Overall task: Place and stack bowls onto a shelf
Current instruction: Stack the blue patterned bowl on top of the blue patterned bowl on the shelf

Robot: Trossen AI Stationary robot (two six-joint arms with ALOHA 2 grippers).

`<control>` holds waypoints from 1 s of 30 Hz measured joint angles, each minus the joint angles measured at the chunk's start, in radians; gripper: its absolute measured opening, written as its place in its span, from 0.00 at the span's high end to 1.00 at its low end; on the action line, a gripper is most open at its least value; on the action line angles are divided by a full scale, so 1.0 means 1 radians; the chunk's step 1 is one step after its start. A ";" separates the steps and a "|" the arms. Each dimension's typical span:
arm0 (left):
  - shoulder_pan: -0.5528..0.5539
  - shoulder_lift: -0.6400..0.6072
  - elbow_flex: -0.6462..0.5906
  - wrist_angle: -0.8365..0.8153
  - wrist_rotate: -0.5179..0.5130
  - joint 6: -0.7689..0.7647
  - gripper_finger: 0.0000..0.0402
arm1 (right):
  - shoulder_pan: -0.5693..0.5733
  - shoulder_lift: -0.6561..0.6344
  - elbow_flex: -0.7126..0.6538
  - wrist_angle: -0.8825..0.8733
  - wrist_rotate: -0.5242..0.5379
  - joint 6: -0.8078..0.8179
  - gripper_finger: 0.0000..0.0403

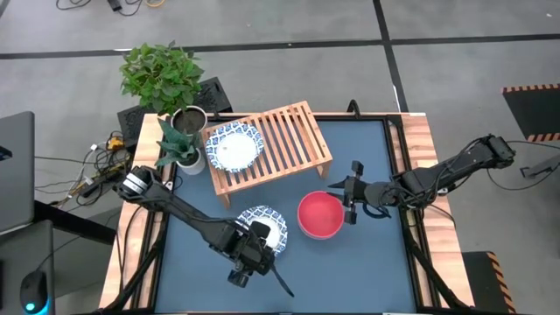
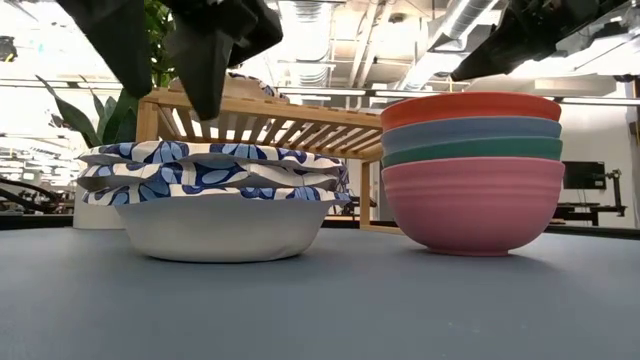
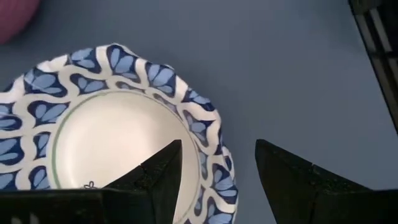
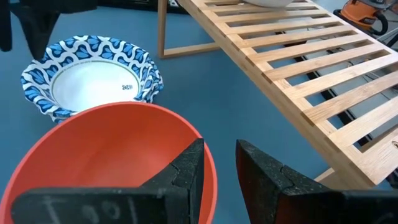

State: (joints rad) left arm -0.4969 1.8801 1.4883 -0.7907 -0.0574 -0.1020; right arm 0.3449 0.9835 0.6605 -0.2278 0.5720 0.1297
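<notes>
A stack of white bowls with blue patterned rims (image 1: 267, 220) (image 2: 215, 200) (image 3: 93, 143) (image 4: 93, 74) rests on the blue table. Beside it stands a stack of plain bowls (image 2: 470, 170), red on top (image 1: 317, 214) (image 4: 106, 155), then blue, teal and pink. The wooden slatted shelf (image 1: 289, 140) (image 4: 298, 68) carries one blue-rimmed bowl (image 1: 234, 145) on its left half. My left gripper (image 1: 261, 238) (image 3: 217, 146) is open above the white stack's rim. My right gripper (image 1: 348, 210) (image 4: 219, 146) is narrowly open, with fingers on either side of the red bowl's right rim.
Two potted plants (image 1: 162, 74) (image 1: 179, 144) stand at the table's far left corner, next to the shelf. A wooden border (image 1: 420, 140) frames the table. Bare blue table (image 1: 367, 271) lies along the near edge.
</notes>
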 joint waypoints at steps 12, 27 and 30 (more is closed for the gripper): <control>0.003 0.002 -0.017 0.035 -0.003 0.028 0.53 | 0.000 0.000 0.000 0.002 0.000 0.001 0.71; 0.017 -0.044 -0.123 0.130 0.043 0.005 0.53 | -0.001 0.000 0.000 0.004 0.001 0.006 0.71; 0.019 -0.044 -0.151 0.168 0.061 -0.005 0.53 | -0.001 0.000 0.000 0.004 0.001 0.020 0.71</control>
State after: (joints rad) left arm -0.4778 1.8360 1.3374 -0.6225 0.0036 -0.1074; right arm 0.3443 0.9836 0.6605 -0.2239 0.5732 0.1496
